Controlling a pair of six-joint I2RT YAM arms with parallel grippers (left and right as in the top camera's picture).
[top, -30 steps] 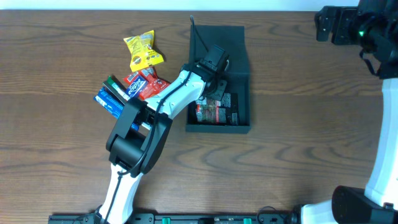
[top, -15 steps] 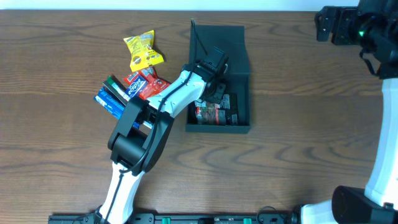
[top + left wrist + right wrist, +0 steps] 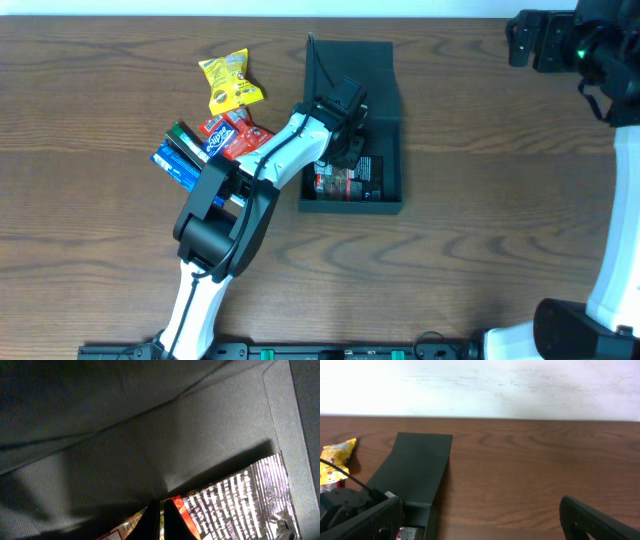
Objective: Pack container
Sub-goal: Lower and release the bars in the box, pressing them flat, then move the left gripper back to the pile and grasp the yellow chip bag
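Note:
The dark teal-grey container (image 3: 392, 150) lies open at the table's upper middle, its flap lid (image 3: 352, 65) flat behind it. Dark and red snack packets (image 3: 345, 182) lie inside at the near end. My left gripper (image 3: 345, 148) reaches down into the box. In the left wrist view its fingertips (image 3: 161, 510) are pressed nearly together just over a silver and red packet (image 3: 240, 500), with nothing clearly held. My right gripper (image 3: 525, 40) hovers at the far right corner. Its fingers are spread wide and empty (image 3: 480, 515), and the container (image 3: 417, 470) shows to its left.
Loose packets lie left of the box: a yellow one (image 3: 230, 82), red ones (image 3: 230, 138) and blue and green ones (image 3: 178, 158). The yellow packet also shows in the right wrist view (image 3: 335, 457). The left arm stretches across from the near left.
The left gripper has shifted slightly inside the box, and the packets under it have moved a little toward the near wall. The right arm has not moved.

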